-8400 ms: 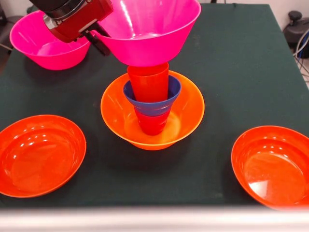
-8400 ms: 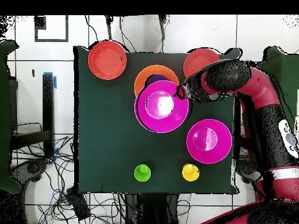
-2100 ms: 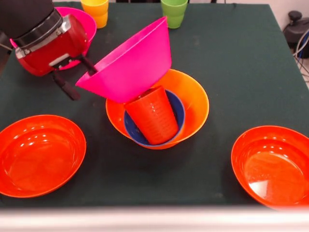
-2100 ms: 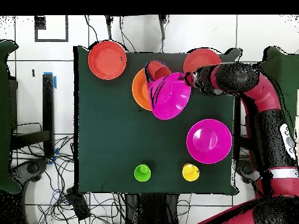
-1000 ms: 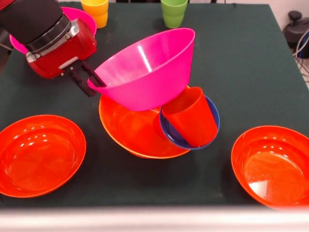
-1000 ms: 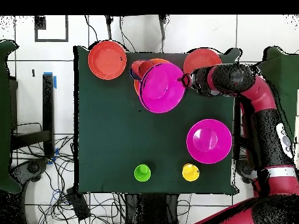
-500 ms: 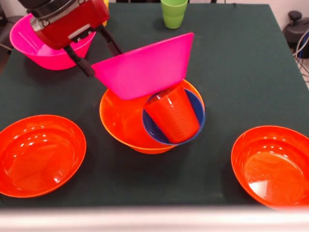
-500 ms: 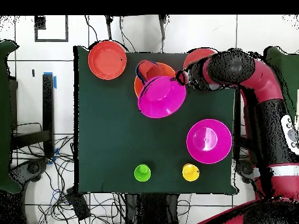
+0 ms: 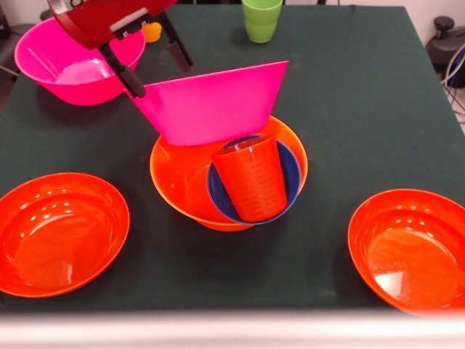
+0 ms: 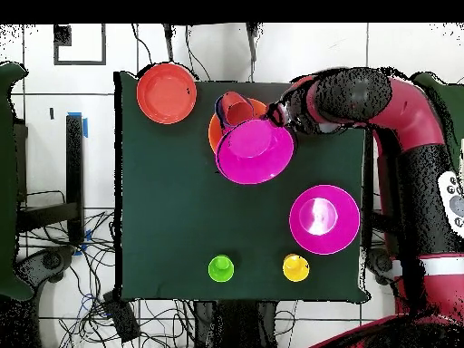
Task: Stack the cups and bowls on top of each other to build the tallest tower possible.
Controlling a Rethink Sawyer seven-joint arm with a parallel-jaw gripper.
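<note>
Open at the rim of a large pink bowl (image 9: 211, 102), the gripper (image 9: 149, 65) has let it go, and it rests tipped on its side, its outer wall facing the front camera, over the back of the large orange bowl (image 9: 182, 182). That orange bowl sits near the middle of the worktop (image 9: 363, 109). Inside it the small blue bowl (image 9: 287, 174) leans toward its front right wall, and an orange-red cup (image 9: 253, 178) stands in the blue bowl, tilted, its mouth just under the pink bowl's lower edge. A red cup cannot be made out.

Two shallow red-orange bowls lie at the front corners, one left (image 9: 58, 233), one right (image 9: 410, 247). The second pink bowl (image 9: 69, 69) rests upright at the back left corner. At the back edge stands the green cup (image 9: 260, 19); the yellow cup (image 10: 295, 267) shows best from overhead.
</note>
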